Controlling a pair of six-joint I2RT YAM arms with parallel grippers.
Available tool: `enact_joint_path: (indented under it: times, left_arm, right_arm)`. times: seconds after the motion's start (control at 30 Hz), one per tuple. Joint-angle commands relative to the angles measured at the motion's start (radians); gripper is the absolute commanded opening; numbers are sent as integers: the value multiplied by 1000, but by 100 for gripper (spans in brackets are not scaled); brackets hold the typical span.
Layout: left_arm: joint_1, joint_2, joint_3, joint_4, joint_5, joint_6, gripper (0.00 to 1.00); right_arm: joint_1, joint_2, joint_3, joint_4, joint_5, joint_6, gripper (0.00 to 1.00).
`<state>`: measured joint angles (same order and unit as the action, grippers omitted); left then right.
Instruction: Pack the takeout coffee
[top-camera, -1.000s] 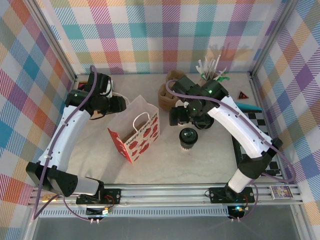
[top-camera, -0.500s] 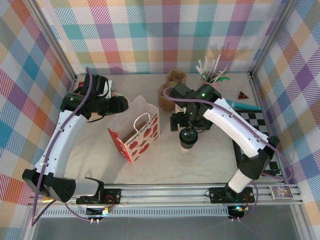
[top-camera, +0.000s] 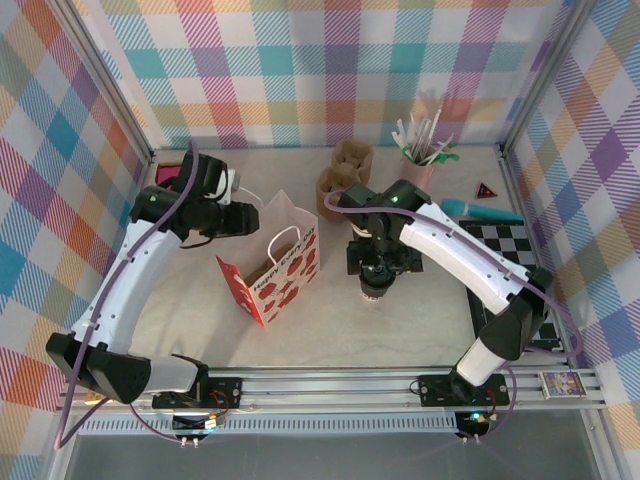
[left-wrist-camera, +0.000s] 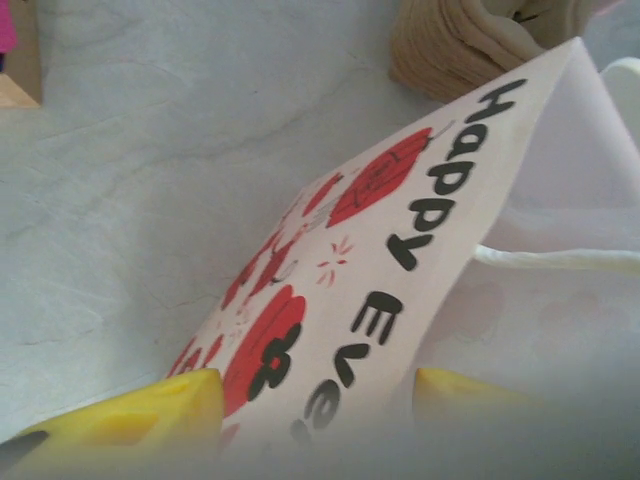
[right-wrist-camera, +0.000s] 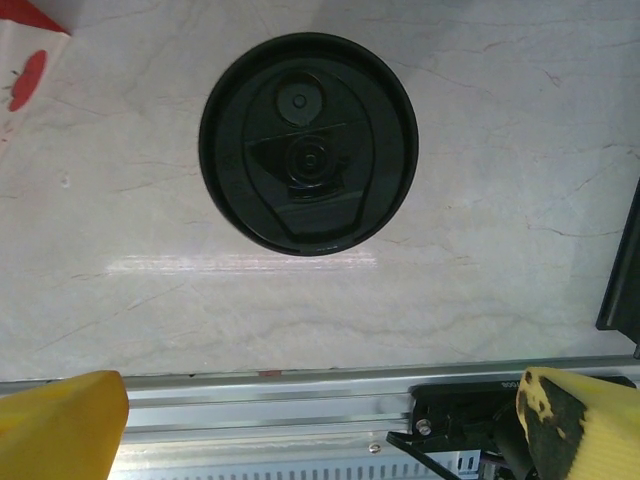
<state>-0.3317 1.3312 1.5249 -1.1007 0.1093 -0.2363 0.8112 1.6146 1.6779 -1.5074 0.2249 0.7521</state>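
takeout coffee (right-wrist-camera: 307, 143), paper cup under round black plastic lid | right gripper (right-wrist-camera: 320, 420) hovering above it, fingers spread wide, probably needing to be centring on the lid while lowering | left gripper (left-wrist-camera: 310, 400) straddling the wall of the white red-printed paper bag (left-wrist-camera: 400, 220), can't tell if it's pinching

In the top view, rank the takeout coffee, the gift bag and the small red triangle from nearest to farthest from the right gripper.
1. takeout coffee, right under the right gripper.
2. gift bag, to the left, mid-table.
3. red triangle, back right, near the wall.

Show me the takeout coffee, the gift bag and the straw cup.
takeout coffee (right-wrist-camera: 307, 143), right wrist view, centre of lid.
gift bag (top-camera: 285, 272), top external view, printed side.
straw cup (top-camera: 418, 172), top external view, pink wall.
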Motion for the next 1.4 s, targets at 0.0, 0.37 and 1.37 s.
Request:
enact_joint_path:
  times: [0.0, 0.37, 1.37]
  left_arm:
    - [-9, 17, -6, -25, -38, 19, 47]
    - [-13, 24, -19, -40, 12, -36, 18]
    - [-44, -104, -94, -109, 71, -376, 6]
  right_arm:
    - [-7, -46, -57, 20, 25, 38, 100]
    - [-58, -14, -154, 165, 8, 16, 100]
    - [-87, 37, -240, 316, -20, -42, 99]
